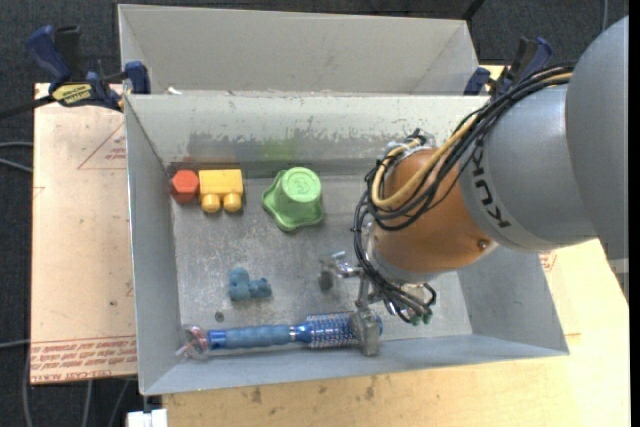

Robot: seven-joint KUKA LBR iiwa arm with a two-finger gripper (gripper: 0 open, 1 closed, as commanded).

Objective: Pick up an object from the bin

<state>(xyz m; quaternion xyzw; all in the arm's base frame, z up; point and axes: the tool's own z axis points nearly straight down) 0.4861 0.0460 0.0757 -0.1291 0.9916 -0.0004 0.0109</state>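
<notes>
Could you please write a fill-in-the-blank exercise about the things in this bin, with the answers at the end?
1. The cup in the middle of the bin is ____.
2. The red block lies beside a ____ block near the back wall.
3. The tool hangs at the bristle end of a long ____ brush.
Missing words: green; yellow; blue.

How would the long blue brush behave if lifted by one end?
The blue brush looks stiff and light. Held at its bristled end, the long handle would probably tilt down. Its round handle might roll if pushed.
</notes>
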